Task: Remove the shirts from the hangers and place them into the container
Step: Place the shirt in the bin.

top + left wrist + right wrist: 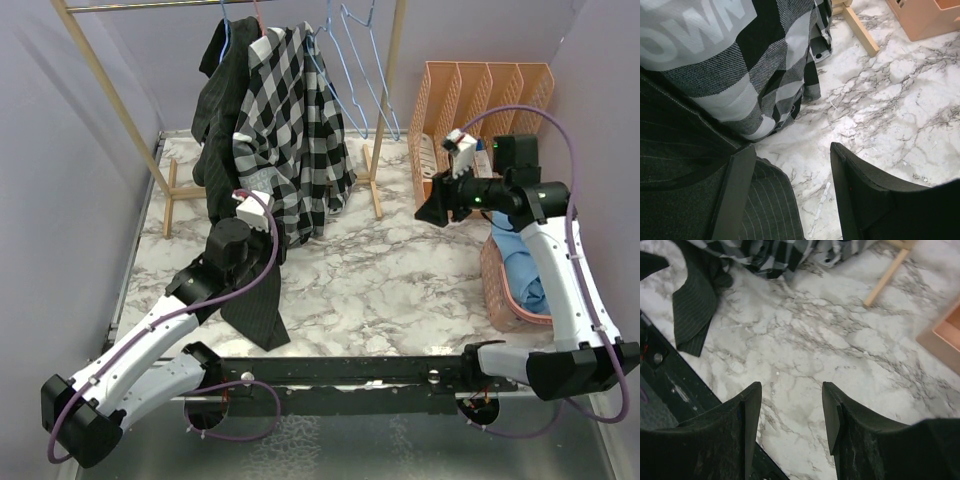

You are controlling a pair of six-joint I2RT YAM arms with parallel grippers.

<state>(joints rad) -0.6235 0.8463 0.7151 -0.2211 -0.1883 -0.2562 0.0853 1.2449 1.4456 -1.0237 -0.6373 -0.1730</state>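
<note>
While the jaws of the left gripper are held apart with nothing clamped, its left finger is laid against the black pinstriped shirt, and bare marble is seen in the gap. Just beyond the fingertips, the black-and-white checked shirt is hung down to the surface. The jaws of the right gripper are likewise parted and empty. They are held above bare marble at the right of the scene, well apart from both shirts.

The surface is a white marble-patterned top veined in grey, enclosed by lilac walls at the left, right and far sides. A wooden rack is stood at the far left. Both dark shirts are draped from it, the pinstriped one on the left with its tail trailed over the surface toward the near edge. Empty light blue wire hangers are hung on the rail to the right of the checked shirt.

A peach file organizer is stood upright at the far right. Nearer, at the right edge, the salmon-pink lattice basket is set, partly hidden by the right arm. A light blue shirt is seen lying in it.
</note>
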